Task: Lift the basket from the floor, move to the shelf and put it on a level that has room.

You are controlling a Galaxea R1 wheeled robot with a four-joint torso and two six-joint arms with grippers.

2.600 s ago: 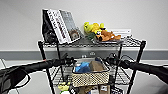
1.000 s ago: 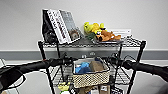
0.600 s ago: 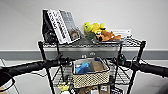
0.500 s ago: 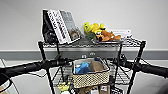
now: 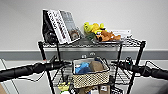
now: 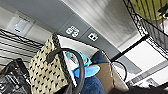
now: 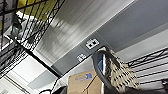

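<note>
A tall black wire shelf stands against a pale wall, seen from the robot's head camera looking forward. Its top tier carries leaning books and yellow and orange plush toys. On the tier second from the top, a small beige woven basket sits between the posts, with blue cloth and a brown packet showing inside it. Both dark arms reach in from either side at basket height. The left end effector is just beside the basket's left end, and the right end effector just beside its right end. Whether either one is clenched on a handle or released cannot be told from these views. Compared with the pictures from a couple of seconds ago, the basket is in essentially the same place, and it still appears to rest on the wire grid rather than hang above it, though contact underneath is hidden. In the left wrist view the woven side and a dark loop handle fill the foreground close to the camera. In the right wrist view, the other dark handle is likewise close. The placement looks nearly complete; what remains, by this reading, is letting go and drawing the arms clear without dragging the basket off the tier.
</note>
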